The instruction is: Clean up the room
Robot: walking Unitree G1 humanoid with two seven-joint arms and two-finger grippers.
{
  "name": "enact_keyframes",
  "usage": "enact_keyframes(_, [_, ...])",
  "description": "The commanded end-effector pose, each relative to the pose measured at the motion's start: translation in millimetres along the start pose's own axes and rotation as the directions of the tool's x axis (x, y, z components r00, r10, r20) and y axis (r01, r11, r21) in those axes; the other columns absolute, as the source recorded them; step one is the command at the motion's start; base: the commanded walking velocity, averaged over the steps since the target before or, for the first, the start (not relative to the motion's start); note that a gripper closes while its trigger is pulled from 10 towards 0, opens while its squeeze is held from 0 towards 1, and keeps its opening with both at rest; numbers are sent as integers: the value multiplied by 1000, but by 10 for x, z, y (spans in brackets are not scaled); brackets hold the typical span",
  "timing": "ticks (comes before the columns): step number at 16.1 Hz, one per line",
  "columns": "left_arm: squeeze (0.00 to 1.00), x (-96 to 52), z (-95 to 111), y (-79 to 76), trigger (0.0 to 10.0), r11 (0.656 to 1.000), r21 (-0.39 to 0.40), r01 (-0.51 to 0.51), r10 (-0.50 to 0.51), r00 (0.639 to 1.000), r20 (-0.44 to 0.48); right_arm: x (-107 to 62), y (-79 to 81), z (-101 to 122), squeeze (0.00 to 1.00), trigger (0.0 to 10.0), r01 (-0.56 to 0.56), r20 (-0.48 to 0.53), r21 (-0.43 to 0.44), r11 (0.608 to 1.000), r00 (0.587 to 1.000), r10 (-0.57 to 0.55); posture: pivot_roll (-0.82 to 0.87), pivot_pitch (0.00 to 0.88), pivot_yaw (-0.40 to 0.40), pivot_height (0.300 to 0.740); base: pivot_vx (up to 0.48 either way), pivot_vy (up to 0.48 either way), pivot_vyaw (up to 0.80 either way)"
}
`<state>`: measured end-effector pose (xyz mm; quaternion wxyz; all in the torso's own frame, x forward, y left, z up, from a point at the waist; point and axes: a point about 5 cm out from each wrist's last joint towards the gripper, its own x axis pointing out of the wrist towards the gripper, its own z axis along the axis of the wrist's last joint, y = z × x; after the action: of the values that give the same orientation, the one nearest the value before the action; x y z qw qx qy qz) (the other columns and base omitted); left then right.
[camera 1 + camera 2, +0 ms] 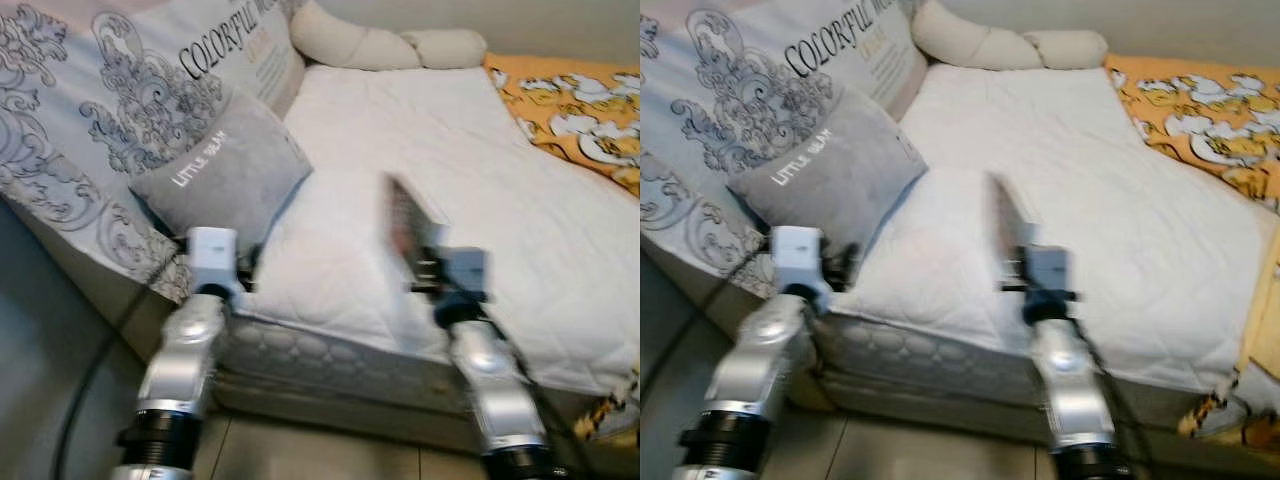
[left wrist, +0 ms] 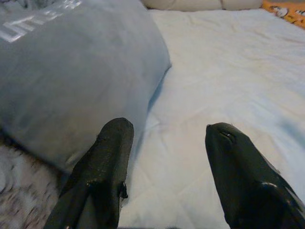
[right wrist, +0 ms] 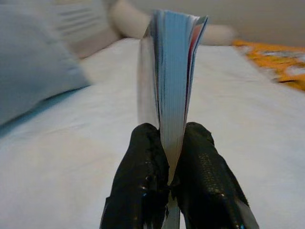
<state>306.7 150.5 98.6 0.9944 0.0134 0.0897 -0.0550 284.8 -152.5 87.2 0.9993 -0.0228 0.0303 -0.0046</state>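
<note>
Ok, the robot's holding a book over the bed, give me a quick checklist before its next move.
1. Right hand shut on the book: ok.
2. Book upright, edge-on between the fingers: ok.
3. Left hand open and holding nothing: ok.
4. Left hand clear of the grey cushion: not ok, one finger lies right by it.
5. White mattress bare ahead of the book: ok.
6. Where the book belongs: cannot tell.

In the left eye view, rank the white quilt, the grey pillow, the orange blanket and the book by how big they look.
1. White quilt
2. Grey pillow
3. Orange blanket, partly cut off by the frame, so its rank against the pillow is unsure
4. Book, pinched in the right hand
</note>
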Motion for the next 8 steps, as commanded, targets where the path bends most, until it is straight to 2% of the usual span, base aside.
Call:
enact_keyframes(1, [0,5,38,90,10000,1000,7,-21,21,1000,6,37,95,158,0,10000,-25,71,8,1000,997,24,-24,0,11,740,386,0,0])
enact_keyframes(8, [0,3,42,110,10000,1000,3,-31,31,1000,6,53,107,163,0,10000,-29,70,10,1000,997,28,-15,0,5,740,369,0,0])
